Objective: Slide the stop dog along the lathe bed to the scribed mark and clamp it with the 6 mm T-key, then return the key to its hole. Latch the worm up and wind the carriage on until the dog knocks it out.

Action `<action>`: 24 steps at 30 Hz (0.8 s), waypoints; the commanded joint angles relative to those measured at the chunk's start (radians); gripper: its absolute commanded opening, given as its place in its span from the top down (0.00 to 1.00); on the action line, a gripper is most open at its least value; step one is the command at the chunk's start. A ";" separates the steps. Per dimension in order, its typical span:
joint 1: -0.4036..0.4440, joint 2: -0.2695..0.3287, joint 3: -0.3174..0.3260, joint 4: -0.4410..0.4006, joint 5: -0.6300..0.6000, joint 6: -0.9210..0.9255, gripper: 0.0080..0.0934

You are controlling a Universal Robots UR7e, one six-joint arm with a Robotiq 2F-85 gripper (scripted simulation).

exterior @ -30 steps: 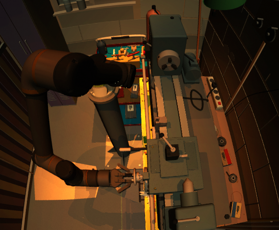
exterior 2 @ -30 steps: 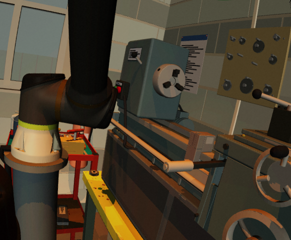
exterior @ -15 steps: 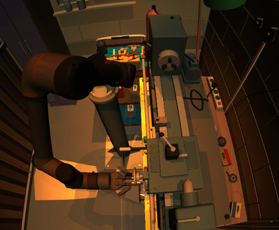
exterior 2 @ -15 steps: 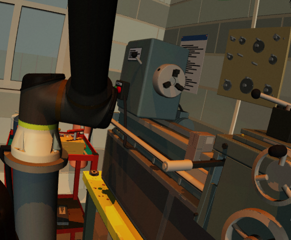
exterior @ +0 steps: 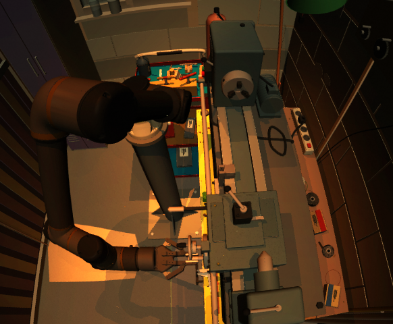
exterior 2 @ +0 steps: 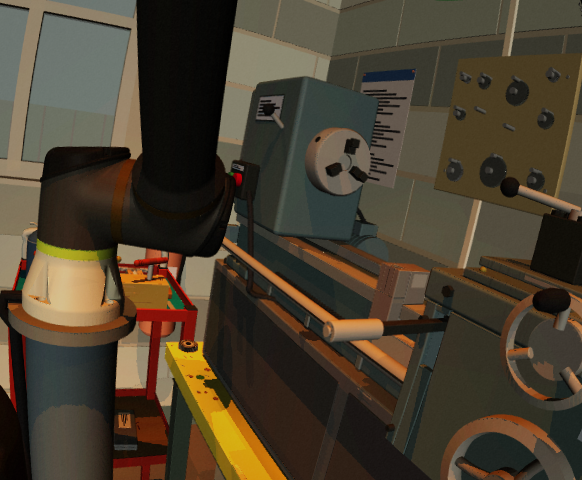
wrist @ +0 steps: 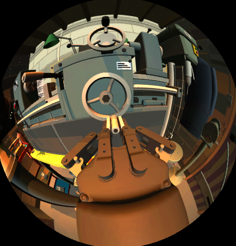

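The carriage handwheel (wrist: 106, 95) is cut off at the lower edge of the second side camera (exterior 2: 506, 454). Its pale crank handle (wrist: 115, 127) sticks out toward me at the bottom of the rim, and my gripper (wrist: 114, 121) (exterior: 190, 260) is closed around that handle, low at the front of the apron. The stop dog (exterior: 226, 172) (exterior 2: 402, 289) is a pale block on the bed just left of the carriage (exterior: 244, 223). The worm latch lever (exterior 2: 353, 329) (exterior: 176, 209) juts out from the apron, with a pale grip.
Behind the carriage stand the headstock and its chuck (exterior 2: 338, 161) (exterior: 238, 85). A red tool cart (exterior: 176, 75) stands by the headstock end. A smaller upper handwheel (exterior 2: 552, 351) sits above mine. The yellow rail (exterior 2: 214, 403) runs along the lathe's front, and the tailstock (exterior: 270, 296) is to the right.
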 commanded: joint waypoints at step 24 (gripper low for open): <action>0.011 0.002 -0.054 0.050 0.014 0.000 1.00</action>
